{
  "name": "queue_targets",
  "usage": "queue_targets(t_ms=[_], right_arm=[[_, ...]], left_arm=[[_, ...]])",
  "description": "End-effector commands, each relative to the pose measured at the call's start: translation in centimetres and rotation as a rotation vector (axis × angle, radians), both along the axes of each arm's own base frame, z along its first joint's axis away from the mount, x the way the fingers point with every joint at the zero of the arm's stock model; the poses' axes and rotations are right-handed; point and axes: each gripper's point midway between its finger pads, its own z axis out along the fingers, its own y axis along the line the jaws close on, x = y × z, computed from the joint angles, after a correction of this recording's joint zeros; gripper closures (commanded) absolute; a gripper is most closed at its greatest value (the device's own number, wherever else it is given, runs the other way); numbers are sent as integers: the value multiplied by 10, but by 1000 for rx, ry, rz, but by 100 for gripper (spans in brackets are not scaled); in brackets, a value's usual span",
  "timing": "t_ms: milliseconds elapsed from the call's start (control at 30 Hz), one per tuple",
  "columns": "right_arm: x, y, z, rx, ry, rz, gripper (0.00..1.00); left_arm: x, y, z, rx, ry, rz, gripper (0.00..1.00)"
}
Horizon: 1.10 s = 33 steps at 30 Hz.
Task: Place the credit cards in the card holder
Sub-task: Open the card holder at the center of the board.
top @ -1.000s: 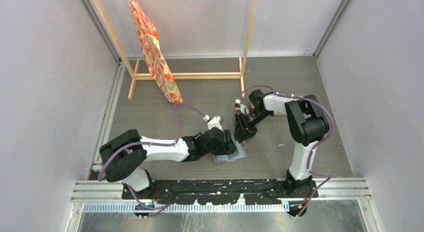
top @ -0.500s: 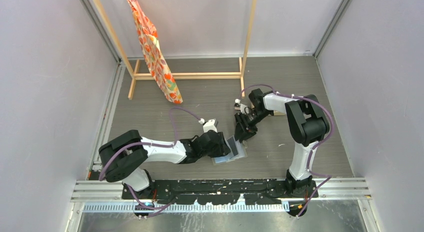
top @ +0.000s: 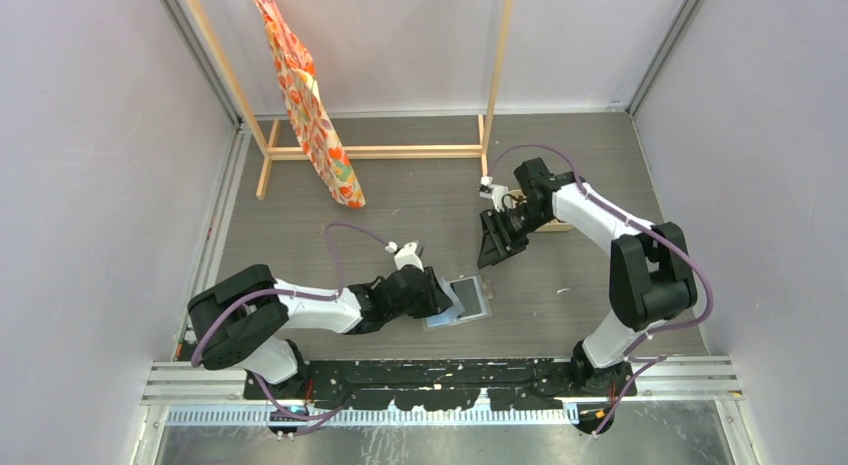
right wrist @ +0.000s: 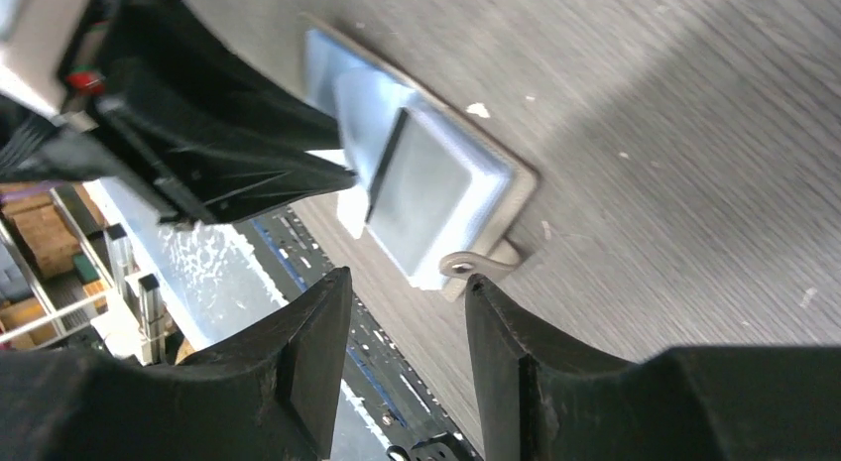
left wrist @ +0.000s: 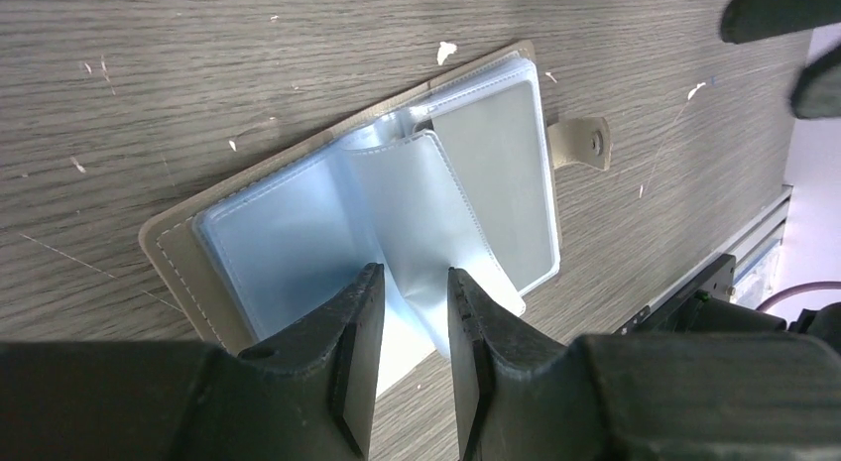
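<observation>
The card holder (top: 470, 298) lies open on the table, its clear silvery-blue sleeves (left wrist: 288, 233) facing up and its strap with the stud (left wrist: 581, 144) on the right. In the left wrist view one sleeve leaf (left wrist: 426, 203) stands up and runs into the narrow gap of my left gripper (left wrist: 415, 276), whose jaws stay slightly apart. My left gripper (top: 441, 294) is at the holder's left edge. My right gripper (top: 493, 249) hangs open and empty above the table, beyond the holder (right wrist: 426, 188). The credit cards are out of view.
A beige tray (top: 558, 226) shows partly behind the right arm. A wooden rack (top: 378, 151) with an orange patterned cloth (top: 305, 100) stands at the back left. The metal rail (top: 450, 370) and arm bases line the near edge.
My right gripper has drawn back from the holder toward the far right and opened a little. My left gripper's jaws have narrowed around the raised sleeve leaf, its wrist shifting slightly left.
</observation>
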Motion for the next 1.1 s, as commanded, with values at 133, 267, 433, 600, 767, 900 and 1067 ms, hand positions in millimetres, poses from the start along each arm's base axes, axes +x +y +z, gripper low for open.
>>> queue_targets(t_ms=[133, 267, 433, 600, 767, 900, 1067], right_arm=[[-23, 32, -1, 82, 60, 111, 69], [-19, 40, -26, 10, 90, 109, 89], [-34, 60, -38, -17, 123, 183, 98], [-43, 79, -36, 50, 213, 211, 98], [-60, 100, -34, 95, 293, 268, 97], [-64, 109, -33, 130, 349, 270, 96], [-62, 113, -39, 113, 351, 263, 93]], left_arm=[[2, 0, 3, -86, -3, 6, 69], [0, -5, 5, -136, -7, -11, 69], [-2, -6, 15, -216, -22, -27, 63], [-3, -1, 24, -250, -37, -18, 37], [-3, 10, 28, -242, -57, 4, 31], [-4, 22, 33, -211, -74, 22, 31], [-5, 46, 44, -127, -100, 52, 44]])
